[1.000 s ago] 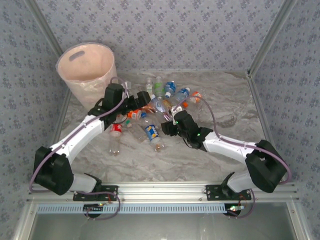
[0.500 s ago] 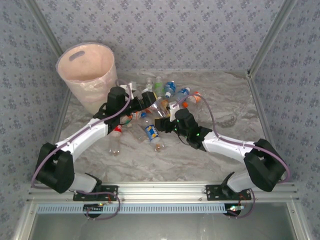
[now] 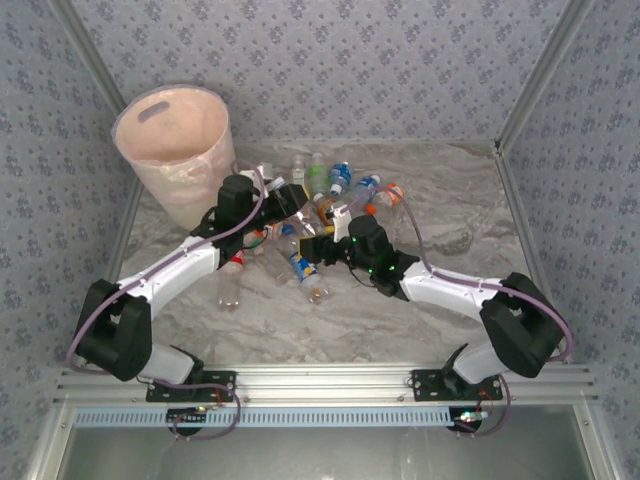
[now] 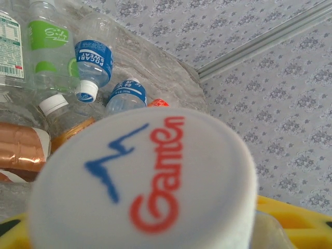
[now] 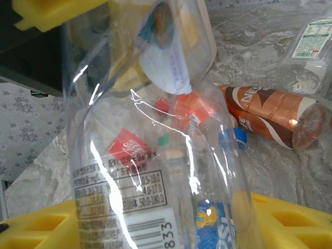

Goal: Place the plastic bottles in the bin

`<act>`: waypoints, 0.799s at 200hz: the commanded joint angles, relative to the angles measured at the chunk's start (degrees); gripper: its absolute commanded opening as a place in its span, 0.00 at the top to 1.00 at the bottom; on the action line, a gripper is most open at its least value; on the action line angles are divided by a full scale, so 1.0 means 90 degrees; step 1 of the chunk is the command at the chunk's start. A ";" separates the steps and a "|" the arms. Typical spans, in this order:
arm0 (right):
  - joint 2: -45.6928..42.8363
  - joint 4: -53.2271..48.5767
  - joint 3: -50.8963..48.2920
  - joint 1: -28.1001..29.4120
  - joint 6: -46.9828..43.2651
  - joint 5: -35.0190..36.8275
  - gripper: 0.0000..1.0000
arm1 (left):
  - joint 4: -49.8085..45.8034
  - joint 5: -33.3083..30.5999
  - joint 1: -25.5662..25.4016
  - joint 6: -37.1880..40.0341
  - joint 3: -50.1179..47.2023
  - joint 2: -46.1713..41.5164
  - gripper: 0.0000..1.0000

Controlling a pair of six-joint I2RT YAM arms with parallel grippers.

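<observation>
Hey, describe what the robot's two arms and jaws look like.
Left arm and right arm: white links, black joints, a lilac cable looping along each. Green light on the right wrist. Jaws are yellow.

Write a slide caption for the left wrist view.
White round Ganten bottle cap in close-up; blue-labelled clear plastic bottles lie behind.

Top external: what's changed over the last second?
Left gripper eased right toward the right gripper, which slid slightly left to meet it. A clear bottle spans them: body between the right fingers, white cap at the left gripper. Whether the left has gripped is unclear. The bin and the loose bottles on the table stayed put.
</observation>
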 commanded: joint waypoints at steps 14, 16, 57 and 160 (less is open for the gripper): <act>0.0064 0.0411 0.0142 0.0032 0.0028 -0.0378 0.27 | 0.0331 -0.0009 -0.0025 0.0069 -0.0001 -0.0072 0.45; 0.0061 0.0417 0.0143 0.0033 0.0019 -0.0393 0.27 | 0.0331 -0.0009 -0.0025 0.0069 -0.0001 -0.0071 0.46; 0.0016 0.0200 0.0209 -0.0016 -0.0224 -0.0540 0.21 | 0.0197 -0.0098 -0.0011 0.0201 0.0089 -0.0118 0.46; -0.1164 -0.0588 0.0037 -0.0396 -0.1029 -0.0087 0.00 | -0.1545 -0.0988 0.0495 0.1978 0.2019 -0.0789 0.45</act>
